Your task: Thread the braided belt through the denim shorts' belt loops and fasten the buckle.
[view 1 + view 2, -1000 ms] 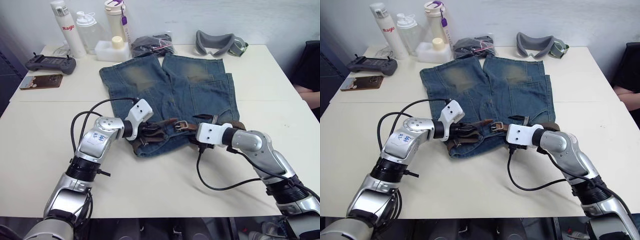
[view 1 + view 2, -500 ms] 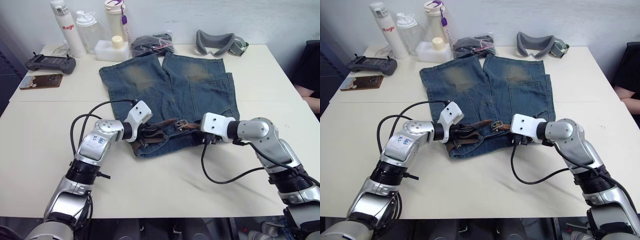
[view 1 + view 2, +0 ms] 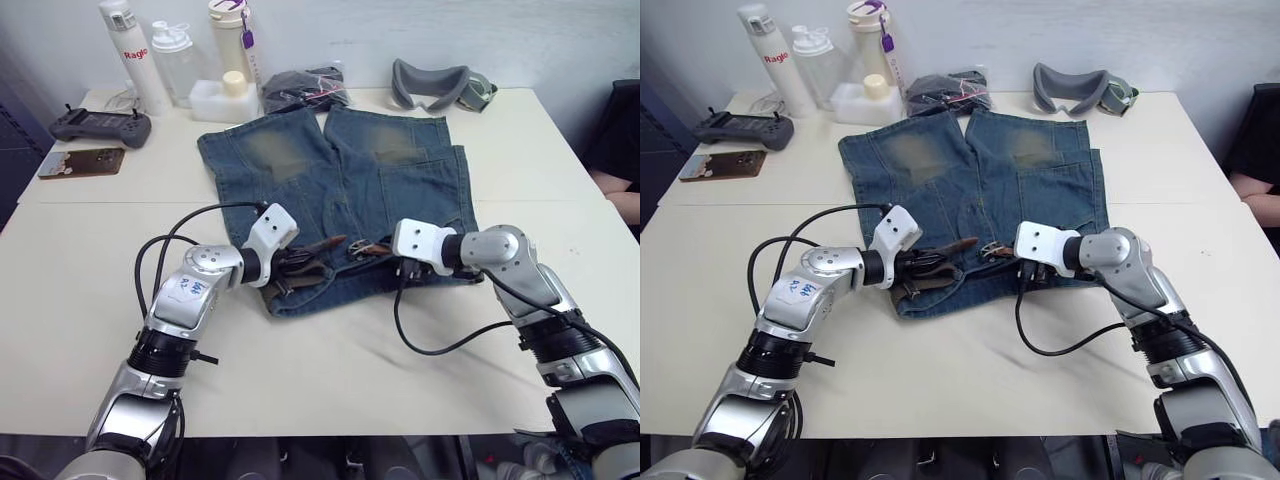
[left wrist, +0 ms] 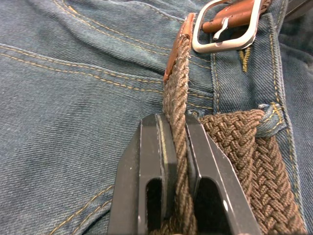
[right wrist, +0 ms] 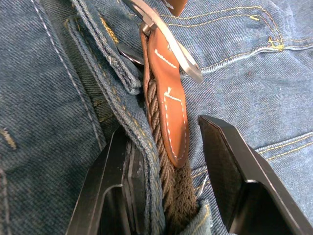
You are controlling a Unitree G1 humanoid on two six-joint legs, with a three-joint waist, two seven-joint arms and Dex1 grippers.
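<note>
While threaded along the waistband of the denim shorts (image 3: 340,180) at mid-table, braided belt (image 4: 178,142) pinched edgewise in closed left claw (image 4: 173,142), tip short of buckle (image 4: 230,29). Right claw (image 5: 168,147) part-open and closing, astride leather tab and belt loop (image 5: 105,58), gripping nothing. Risk, as judged: tip buckling or missing the frame if pushed unsteadied; right claw snagging denim rather than strap.
</note>
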